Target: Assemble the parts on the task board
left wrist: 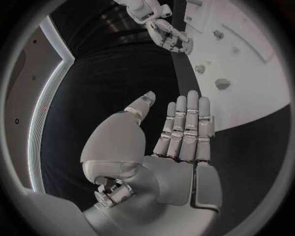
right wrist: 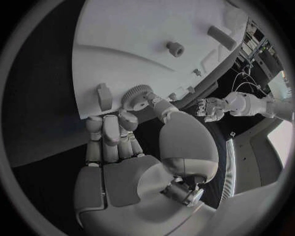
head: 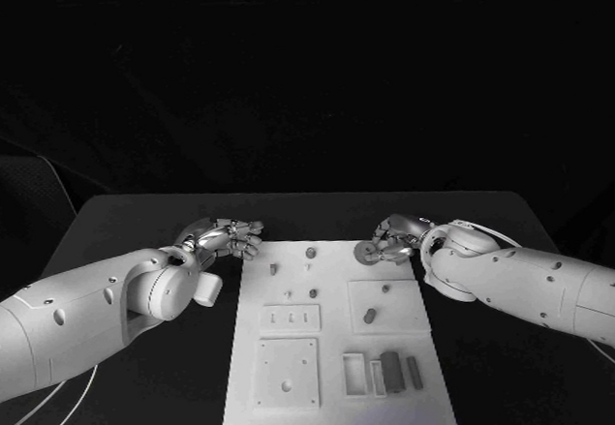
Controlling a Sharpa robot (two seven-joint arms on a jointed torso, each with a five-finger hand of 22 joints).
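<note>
The white task board [head: 341, 404] lies in the middle of the black table. My right hand [head: 396, 238] is down at its far right corner and pinches a small toothed gear [right wrist: 136, 96] between thumb and fingers, just over the board's edge; the gear [head: 370, 254] is partly hidden by the fingers. My left hand [head: 226, 239] is at the board's far left corner, beside the edge, with its fingers [left wrist: 187, 123] straight, the thumb apart and nothing in it. Small pegs [head: 310, 266] stand on the far part of the board.
A short cylinder [head: 371, 314] sits on a raised square plate [head: 397, 292]. Nearer me lie a slotted plate [head: 289, 317], a square plate [head: 287, 372], a frame [head: 355, 374] and dark bars [head: 392, 367]. A small block [right wrist: 103, 96] stands by the gear.
</note>
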